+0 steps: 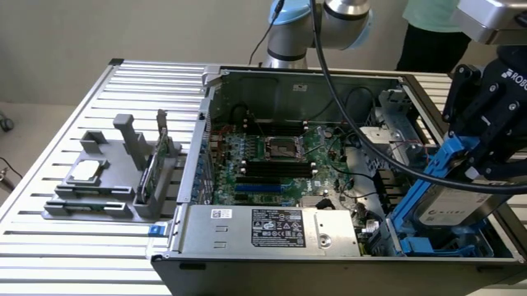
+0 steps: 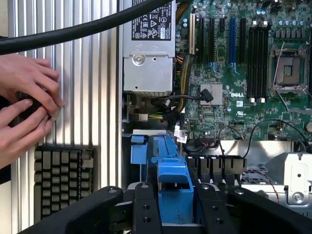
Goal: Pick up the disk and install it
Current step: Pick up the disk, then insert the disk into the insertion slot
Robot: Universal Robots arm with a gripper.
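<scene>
The gripper point(image 1: 482, 155) is clamping the disk point(image 1: 457, 206) by its blue frame, holding it tilted inside the computer case point(image 1: 329, 271) on the exterior view's right, its long axis slanting down into the case.

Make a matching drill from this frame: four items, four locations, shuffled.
Items:
1 disk
2 power supply
3 CPU socket
4 square chip

Places:
A on the grey fixture outside the case
B middle of the motherboard
C in the gripper, tilted over the drive bay
D case edge nearest the exterior camera

Pairs: 1-C, 2-D, 3-B, 4-A
</scene>
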